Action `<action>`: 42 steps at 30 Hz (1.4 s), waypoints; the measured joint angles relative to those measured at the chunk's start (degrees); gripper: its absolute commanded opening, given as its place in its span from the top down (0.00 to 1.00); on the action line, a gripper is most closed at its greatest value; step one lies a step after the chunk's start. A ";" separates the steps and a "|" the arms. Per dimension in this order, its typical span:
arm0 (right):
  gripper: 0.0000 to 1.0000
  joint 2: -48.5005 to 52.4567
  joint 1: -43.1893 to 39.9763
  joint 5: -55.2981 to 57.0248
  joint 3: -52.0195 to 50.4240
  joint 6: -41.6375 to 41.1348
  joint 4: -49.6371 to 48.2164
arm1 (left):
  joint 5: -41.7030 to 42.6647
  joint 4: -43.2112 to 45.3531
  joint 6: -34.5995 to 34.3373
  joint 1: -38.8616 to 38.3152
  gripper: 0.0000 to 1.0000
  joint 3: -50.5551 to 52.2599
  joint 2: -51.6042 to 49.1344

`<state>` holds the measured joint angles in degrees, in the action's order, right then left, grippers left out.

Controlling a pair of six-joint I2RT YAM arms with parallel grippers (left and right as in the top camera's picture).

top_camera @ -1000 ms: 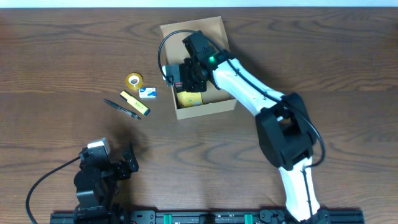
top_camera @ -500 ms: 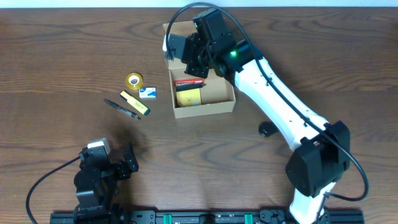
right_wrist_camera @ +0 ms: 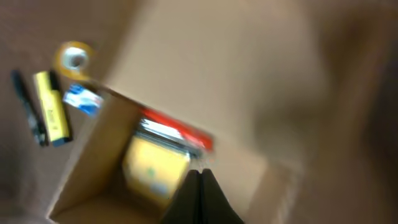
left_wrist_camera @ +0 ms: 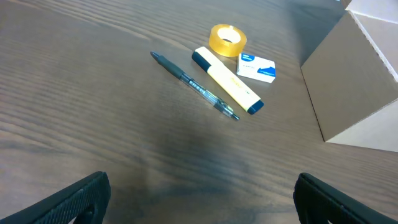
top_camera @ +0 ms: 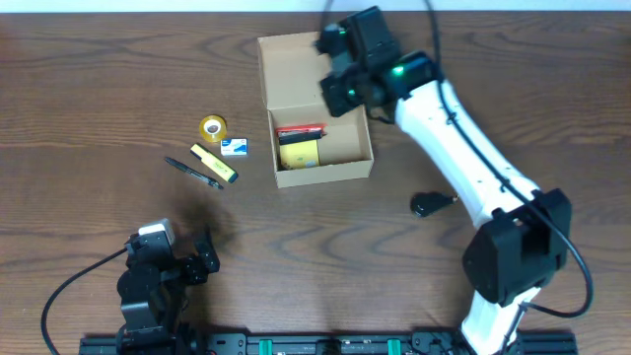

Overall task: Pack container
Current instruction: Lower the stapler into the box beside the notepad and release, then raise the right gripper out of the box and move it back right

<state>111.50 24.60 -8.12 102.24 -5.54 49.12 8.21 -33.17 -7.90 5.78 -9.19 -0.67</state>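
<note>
My left gripper rests near my base, jaws wide, empty. Beyond it a black pen, yellow highlighter, white-and-blue packet and yellow tape roll lie unpacked. Farther, the open tan cardboard box holds a yellow pad and red-edged item. My right gripper hovers above, pinched closed, empty. Packing looks under halfway.

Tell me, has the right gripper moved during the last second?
Yes. In the overhead view the right gripper has gone from above the left middle of the container toward its far right side; the container itself lies where it was.
</note>
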 measured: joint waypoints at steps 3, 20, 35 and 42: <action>0.99 0.00 -4.02 0.46 0.00 -7.43 7.37 | 0.00 0.00 0.00 0.00 0.05 0.00 0.00; 0.41 0.00 -6.03 1.14 0.00 -15.69 16.02 | 0.00 0.00 0.00 0.00 0.05 0.00 0.00; 0.45 3.80 -2.93 2.60 0.00 -14.08 14.51 | 0.00 0.00 0.00 0.00 0.05 0.00 0.00; 0.62 6.62 -2.56 4.09 0.00 -13.33 13.77 | 0.00 0.00 0.00 0.00 0.05 0.00 0.00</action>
<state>118.13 22.04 -4.03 102.24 -18.87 62.89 8.21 -33.17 -7.90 5.78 -9.19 -0.67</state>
